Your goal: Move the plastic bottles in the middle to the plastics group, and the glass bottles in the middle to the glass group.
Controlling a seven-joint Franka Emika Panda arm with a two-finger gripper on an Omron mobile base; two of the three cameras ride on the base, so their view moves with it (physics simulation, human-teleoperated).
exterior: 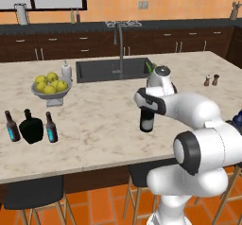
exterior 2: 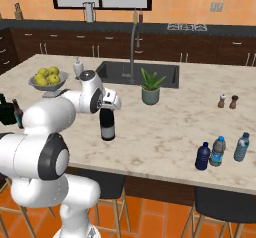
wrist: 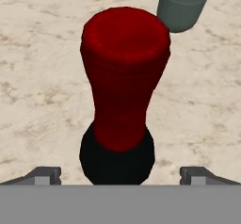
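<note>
- Tool [wrist: 120, 173]: poised directly above the wine bottle [wrist: 123, 77]; its two fingertips [wrist: 43, 175] stand wide apart on either side of the red-foil neck, touching nothing. Nothing is gripped.
- Wine bottle [exterior 2: 107, 124]: upright in the middle of the surface [exterior: 104, 125], right under the hand. Judged the item now in hand; not yet picked up.
- Glass group, at the surface's left end: beer bottle [exterior: 12, 126], squat black flask [exterior: 31, 127] and a second beer bottle [exterior: 51, 127], standing in a row just beside one another. Two brown bottles here suggest the small glass bottle from the middle is already delivered, though which one came from the middle cannot be told.
- Plastics group, at the right near edge: dark blue bottle [exterior 2: 202, 156], touching or just beside a clear bottle [exterior 2: 218, 151], with a pale blue bottle [exterior 2: 241, 147] near. The dark blue one appears already sorted.
- Progress, as a judgement: the wine bottle is the only bottle left in the middle; what remains is to close on its neck, lift it and carry it well to the left to the glass group.
- Potted plant [exterior 2: 150, 88]: just beyond the wine bottle, near the sink [exterior: 111, 69].
- Fruit bowl [exterior: 51, 87]: yellow fruit, behind the glass group, with a white dispenser [exterior: 66, 71] just past it.
- Salt and pepper shakers [exterior 2: 227, 101]: far right, well apart from the work.
</note>
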